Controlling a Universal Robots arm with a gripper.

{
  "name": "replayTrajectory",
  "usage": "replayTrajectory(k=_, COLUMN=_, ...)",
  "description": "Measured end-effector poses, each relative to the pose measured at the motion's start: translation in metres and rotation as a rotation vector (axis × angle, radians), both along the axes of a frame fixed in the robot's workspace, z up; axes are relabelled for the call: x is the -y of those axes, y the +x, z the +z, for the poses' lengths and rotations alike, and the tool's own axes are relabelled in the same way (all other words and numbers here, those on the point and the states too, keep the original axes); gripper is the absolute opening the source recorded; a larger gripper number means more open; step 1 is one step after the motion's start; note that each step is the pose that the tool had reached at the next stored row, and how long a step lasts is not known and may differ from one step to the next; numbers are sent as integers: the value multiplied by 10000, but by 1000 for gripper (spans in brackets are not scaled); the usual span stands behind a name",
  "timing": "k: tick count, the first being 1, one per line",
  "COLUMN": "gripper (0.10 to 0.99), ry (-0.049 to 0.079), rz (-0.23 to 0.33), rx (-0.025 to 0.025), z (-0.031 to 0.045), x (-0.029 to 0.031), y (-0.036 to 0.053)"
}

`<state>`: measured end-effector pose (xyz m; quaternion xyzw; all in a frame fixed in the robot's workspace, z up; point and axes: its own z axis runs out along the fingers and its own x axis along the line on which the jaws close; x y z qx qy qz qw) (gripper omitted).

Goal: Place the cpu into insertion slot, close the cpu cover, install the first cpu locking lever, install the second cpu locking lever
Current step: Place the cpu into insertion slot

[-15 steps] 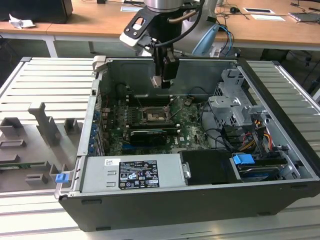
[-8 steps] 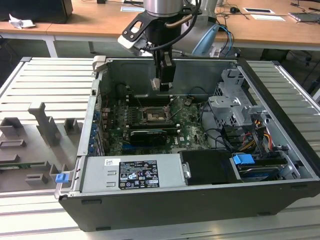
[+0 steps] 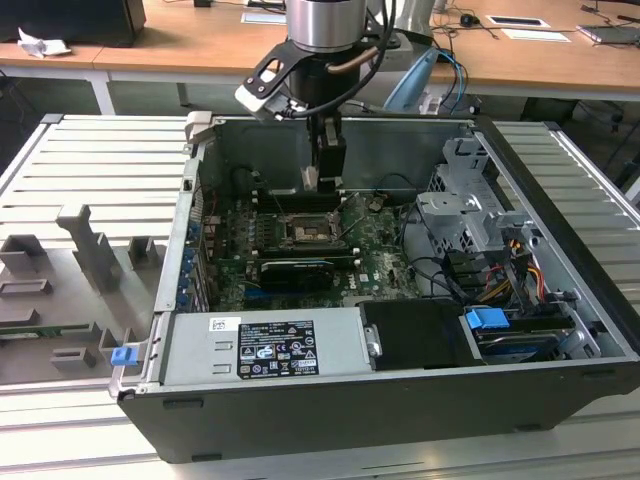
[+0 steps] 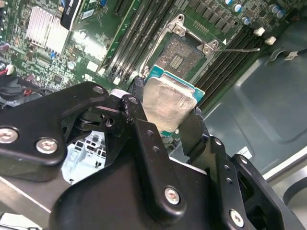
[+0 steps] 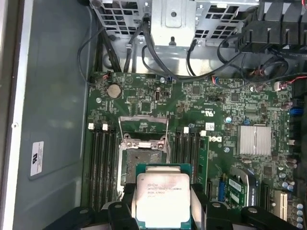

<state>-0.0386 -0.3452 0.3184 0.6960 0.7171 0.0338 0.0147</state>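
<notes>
On the slatted desk (image 3: 90, 170): a big black case (image 3: 300, 420), lying open. Inside the case: a green board (image 3: 385, 262) with wires around it. Up in the air over the board: black fingers (image 4: 194, 132), closed on two sides of the cpu (image 5: 162, 197). Held flat, silver top up, near the slot (image 5: 142, 160), not in it. In the slot: bare pins, nothing else.
</notes>
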Motion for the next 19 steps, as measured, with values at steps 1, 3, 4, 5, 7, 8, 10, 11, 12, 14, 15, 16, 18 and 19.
replayTrajectory(k=1, gripper=537, ry=-16, rz=-85, rx=-1, z=-9, x=0, y=0)
replayTrajectory(k=3, gripper=537, ry=-143, rz=-152, rx=1, z=-27, x=0, y=0)
replayTrajectory(k=4, gripper=537, ry=-175, rz=-151, rx=1, z=-36, x=0, y=0)
replayTrajectory(k=5, gripper=537, ry=-185, rz=-152, rx=0, z=-50, x=-1, y=0)
replayTrajectory(k=7, gripper=537, ry=-185, rz=-124, rx=2, z=-107, x=-2, y=0)
replayTrajectory(k=8, gripper=537, ry=-185, rz=-59, rx=2, z=-131, x=-3, y=0)
replayTrajectory(k=10, gripper=537, ry=-185, rz=28, rx=3, z=-175, x=-4, y=0)
replayTrajectory(k=11, gripper=537, ry=-184, rz=27, rx=3, z=-194, x=-6, y=0)
replayTrajectory(k=12, gripper=537, ry=-185, rz=23, rx=2, z=-215, x=-9, y=-2)
replayTrajectory(k=14, gripper=537, ry=-186, rz=18, rx=1, z=-262, x=-12, y=-7)
replayTrajectory(k=15, gripper=537, ry=-185, rz=19, rx=2, z=-280, x=-13, y=-9)
replayTrajectory(k=16, gripper=537, ry=-185, rz=18, rx=2, z=-299, x=-14, y=-11)
replayTrajectory(k=18, gripper=537, ry=-185, rz=19, rx=2, z=-364, x=-17, y=-18)
replayTrajectory(k=19, gripper=537, ry=-185, rz=19, rx=1, z=-399, x=-21, y=-20)
